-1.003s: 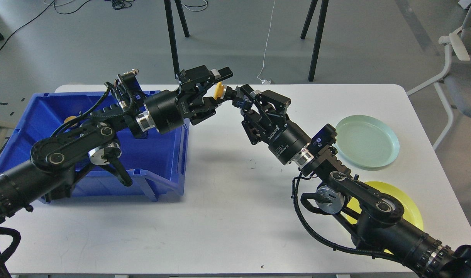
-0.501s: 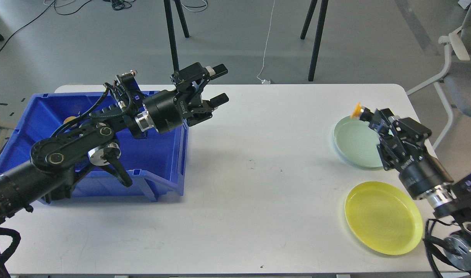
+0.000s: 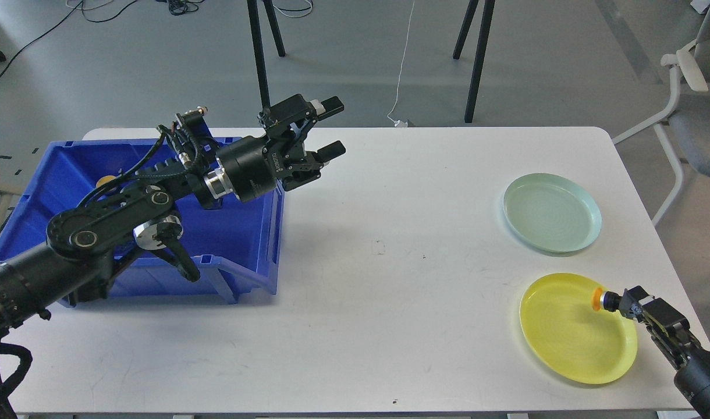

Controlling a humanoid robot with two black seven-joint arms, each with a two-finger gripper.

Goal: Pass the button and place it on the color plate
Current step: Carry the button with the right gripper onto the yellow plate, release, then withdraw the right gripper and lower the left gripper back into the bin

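Observation:
My right gripper [image 3: 606, 301] comes in from the lower right and is shut on a yellow-orange button [image 3: 596, 298]. It holds the button just over the upper right part of the yellow plate [image 3: 570, 343]. A pale green plate [image 3: 550, 212] lies farther back on the right. My left gripper [image 3: 330, 128] is open and empty, raised above the table by the right rim of the blue bin [image 3: 256, 233].
Another yellow piece [image 3: 103, 181] shows inside the blue bin at its far left, partly hidden by my left arm. The white table [image 3: 390, 279] ends close to the right of both plates. Black stand legs and a chair stand beyond the table.
My right gripper has carried the button from the handover by my left gripper, past the green plate, down to the yellow plate. My left gripper has let go and stayed open.

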